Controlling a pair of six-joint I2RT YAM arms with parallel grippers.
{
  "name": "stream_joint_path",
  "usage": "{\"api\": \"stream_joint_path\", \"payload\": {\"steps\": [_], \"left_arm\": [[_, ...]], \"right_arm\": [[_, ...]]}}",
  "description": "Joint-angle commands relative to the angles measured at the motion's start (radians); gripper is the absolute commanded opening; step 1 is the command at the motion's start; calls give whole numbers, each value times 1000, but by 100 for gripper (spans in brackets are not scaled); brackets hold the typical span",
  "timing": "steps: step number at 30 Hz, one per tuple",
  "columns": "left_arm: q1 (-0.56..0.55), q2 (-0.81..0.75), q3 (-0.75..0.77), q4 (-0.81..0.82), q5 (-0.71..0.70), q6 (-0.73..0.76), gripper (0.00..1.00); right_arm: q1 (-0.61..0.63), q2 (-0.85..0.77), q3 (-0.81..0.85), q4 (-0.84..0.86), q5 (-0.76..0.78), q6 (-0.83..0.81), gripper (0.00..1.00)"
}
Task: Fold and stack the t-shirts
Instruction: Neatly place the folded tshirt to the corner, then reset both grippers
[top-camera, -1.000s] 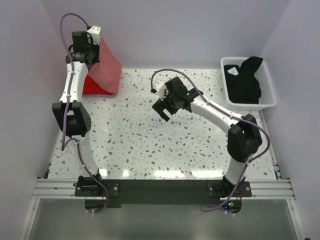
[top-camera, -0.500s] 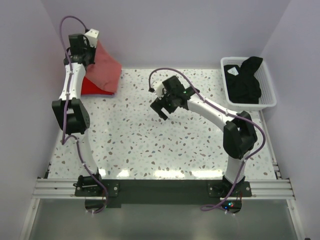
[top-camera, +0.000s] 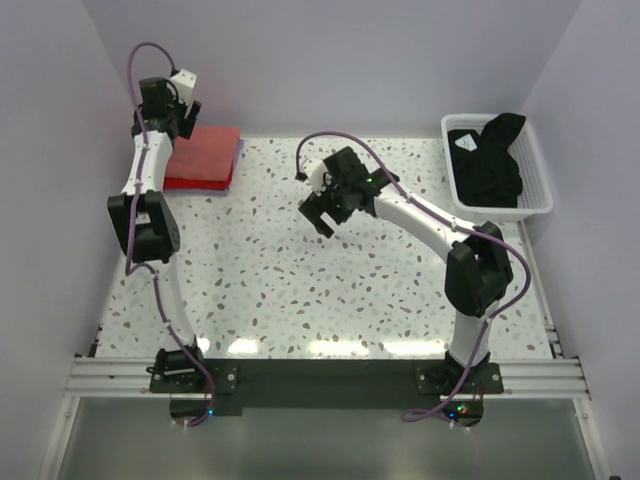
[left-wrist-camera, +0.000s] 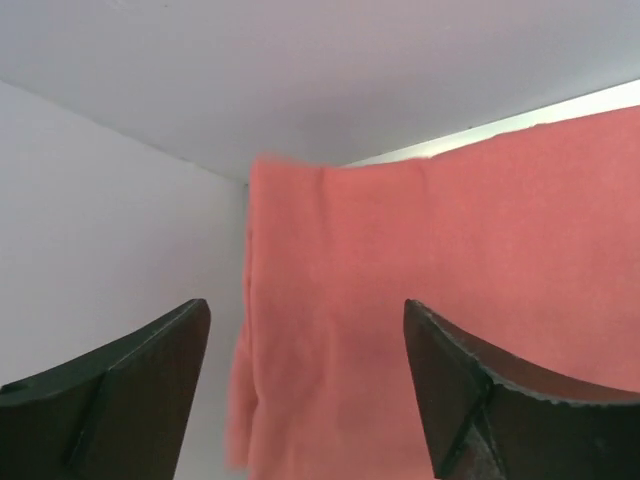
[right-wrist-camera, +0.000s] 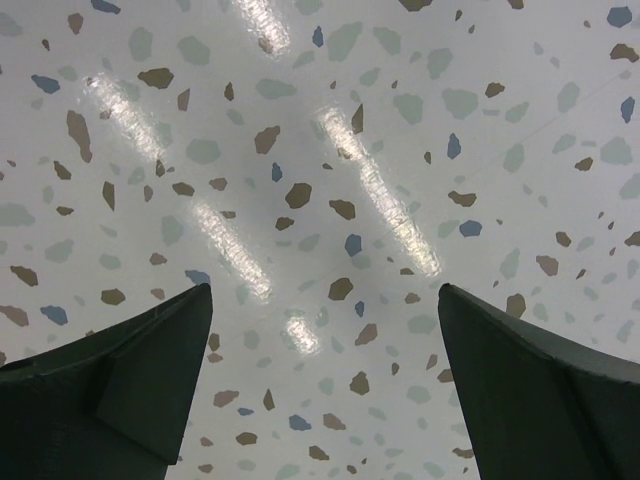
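Top external view: both arms are up over the table (top-camera: 300, 290), neither holding anything.
Left arm: stretched tall to the table's far-left corner, wrist tipped over above the pink shirt (top-camera: 205, 148).
Left gripper (left-wrist-camera: 307, 310): fingers spread wide, nothing between them, pink cloth just past the tips.
Pink shirt: folded flat in the table's far-left corner, lying on the red shirt (top-camera: 188, 183).
Red shirt: underneath, only its near edge peeks out.
Right arm: elbow by the table's right side, forearm reaching in toward the table's middle.
Right gripper (right-wrist-camera: 325, 290): wide too, hovering over bare table.
Black shirt (top-camera: 488, 160): bunched up in the basket (top-camera: 540, 185) at the table's far-right corner.
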Motion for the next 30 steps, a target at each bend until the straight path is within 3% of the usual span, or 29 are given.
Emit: {"api": "stream_joint_path", "payload": {"steps": [1, 9, 18, 23, 30], "left_arm": [[24, -29, 6, 66, -44, 7, 87], [38, -148, -10, -12, -6, -57, 97], [1, -294, 0, -368, 318, -135, 100], [-137, -427, -171, -431, 198, -132, 100], [-254, -673, -602, -349, 270, -238, 100]], "right_arm": [[-1, -28, 44, -22, -16, 13, 99], [-10, -83, 34, -10, -16, 26, 99], [-143, -157, 33, -28, -65, 109, 99], [-292, -220, 1, -40, -123, 180, 99], [-453, -413, -212, -50, -157, 189, 99]]}}
